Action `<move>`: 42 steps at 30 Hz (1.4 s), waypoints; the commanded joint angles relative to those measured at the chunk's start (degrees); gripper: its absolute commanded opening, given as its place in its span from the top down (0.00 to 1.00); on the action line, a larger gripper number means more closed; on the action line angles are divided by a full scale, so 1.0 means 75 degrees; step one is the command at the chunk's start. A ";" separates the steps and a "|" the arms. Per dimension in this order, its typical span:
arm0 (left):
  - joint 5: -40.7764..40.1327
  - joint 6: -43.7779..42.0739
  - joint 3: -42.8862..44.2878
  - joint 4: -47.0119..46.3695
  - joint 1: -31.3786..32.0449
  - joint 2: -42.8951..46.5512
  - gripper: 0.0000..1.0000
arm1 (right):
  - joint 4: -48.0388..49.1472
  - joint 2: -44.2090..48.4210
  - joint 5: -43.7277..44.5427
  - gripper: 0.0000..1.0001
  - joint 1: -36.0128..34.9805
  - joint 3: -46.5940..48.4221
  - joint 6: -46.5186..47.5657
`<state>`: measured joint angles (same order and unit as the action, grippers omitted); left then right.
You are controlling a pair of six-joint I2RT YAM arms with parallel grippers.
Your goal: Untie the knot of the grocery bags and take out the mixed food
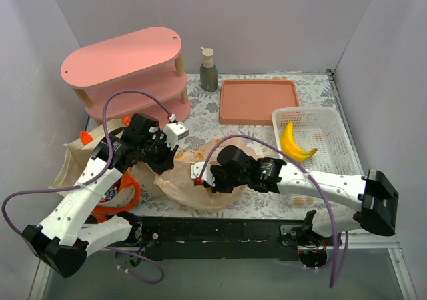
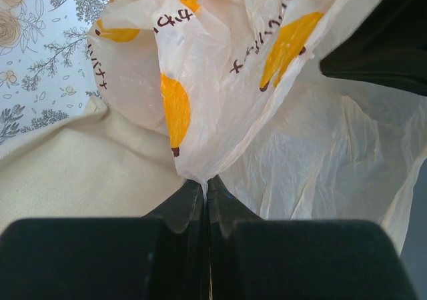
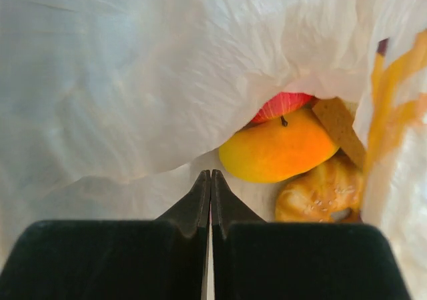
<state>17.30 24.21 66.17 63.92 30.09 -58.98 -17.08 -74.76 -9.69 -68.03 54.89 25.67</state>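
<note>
The tan plastic bag (image 1: pixel 190 188) lies crumpled at the table's front middle. My left gripper (image 1: pixel 165 159) is shut on a fold of its printed film (image 2: pixel 205 179) and holds that layer up. My right gripper (image 1: pixel 197 176) is shut at the bag's mouth with nothing between its tips. Inside the open bag I see a whole orange-yellow fruit, a red apple (image 3: pixel 280 103), a brown bread slice (image 3: pixel 337 127) and a golden pastry (image 3: pixel 320 193). The cream canvas tote (image 1: pixel 73 160) with orange handles lies at the left. Yellow bananas (image 1: pixel 293 143) lie in the white basket.
A white mesh basket (image 1: pixel 333 157) stands at the right, a pink tray (image 1: pixel 257 100) behind it. A grey pump bottle (image 1: pixel 209 70) and a pink two-tier shelf (image 1: pixel 127 63) stand at the back. Grey walls enclose the table on both sides.
</note>
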 commanded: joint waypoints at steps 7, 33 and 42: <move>0.0002 -0.0017 0.0704 -0.0015 -0.0109 -0.0210 1.00 | 0.1246 -0.1117 0.2370 0.99 0.0726 0.0250 -0.2471; 0.0295 0.0089 0.0470 -0.0108 -0.0402 -0.0081 1.00 | 0.1258 -0.3895 0.2464 0.35 0.0774 0.1341 -0.3634; 0.0435 0.0112 0.0236 -0.0237 -0.0613 0.0071 1.00 | 0.1398 -0.3392 0.2324 0.25 0.0785 0.0556 -0.3446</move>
<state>18.87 24.51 68.64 63.35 26.50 -60.42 -5.58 -102.00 7.94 -62.17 61.69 -1.06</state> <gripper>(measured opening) 0.009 0.743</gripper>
